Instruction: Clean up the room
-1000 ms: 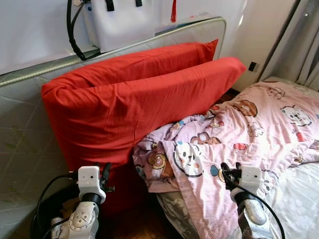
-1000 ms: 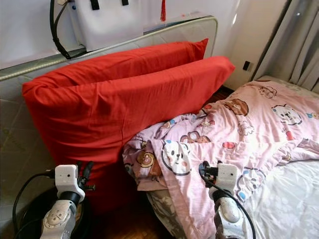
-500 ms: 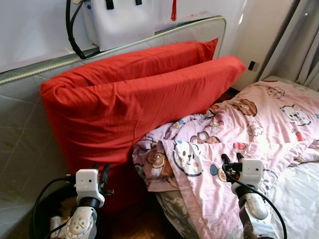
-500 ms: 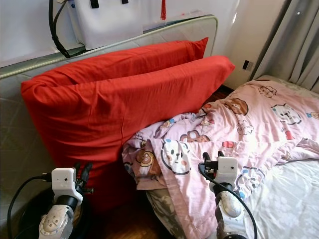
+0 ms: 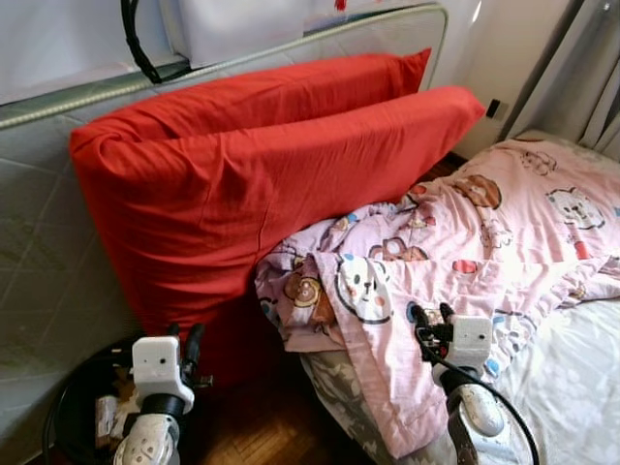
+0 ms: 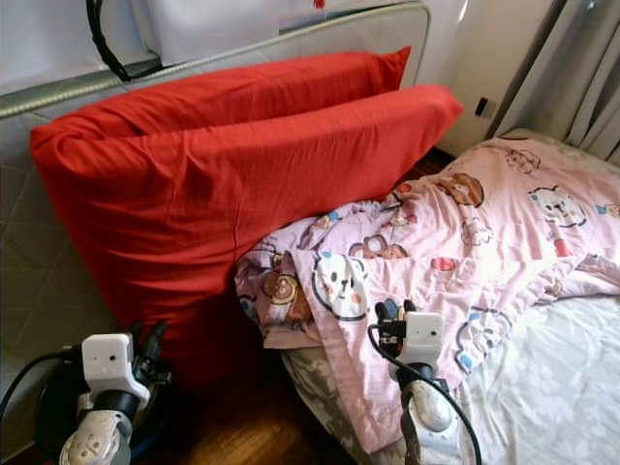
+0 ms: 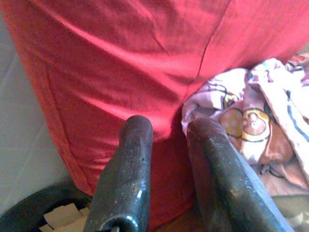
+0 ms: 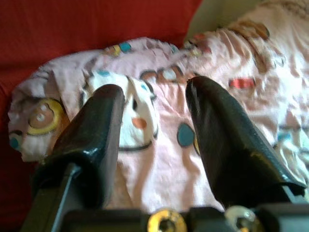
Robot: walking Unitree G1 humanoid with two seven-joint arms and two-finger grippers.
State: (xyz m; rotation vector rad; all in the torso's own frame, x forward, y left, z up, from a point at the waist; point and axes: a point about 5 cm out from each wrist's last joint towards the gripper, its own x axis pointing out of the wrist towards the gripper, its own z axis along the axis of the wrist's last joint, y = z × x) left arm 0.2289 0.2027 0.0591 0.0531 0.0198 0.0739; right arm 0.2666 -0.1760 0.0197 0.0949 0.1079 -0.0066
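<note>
The head camera is tilting lower than a moment ago: the whole scene is sitting higher in the picture, and the white bag on the wall is now almost cut off at the top; the things themselves are not moving. Both arms are lying lower in the picture too. I am judging that the robot is bending toward the bed corner, so the tidying is only beginning and nothing is grasped yet.

The big red fabric cushion (image 5: 262, 184), folded double, is leaning on its long edge against the grey quilted upright mattress (image 5: 48, 262), with its near end going down to the floor beside the bed; the crumpled pink cotton blanket with cartoon animals (image 5: 455, 252) is lying over the head corner of the bed, its folded edge hanging over the bed side and touching the cushion; the pale flowered bed sheet (image 5: 572, 378) is showing bare at the near edge.

The left end effector (image 5: 186, 341) is hovering near the foot of the cushion, its fingers only narrowly apart and holding nothing; below it a round black bin (image 5: 73, 426) with paper scraps is standing on the wooden floor. The right end effector (image 6: 389, 312) is hovering over the hanging blanket edge, fingers moderately apart, also empty.

No brand, label or readable writing is showing anywhere.
</note>
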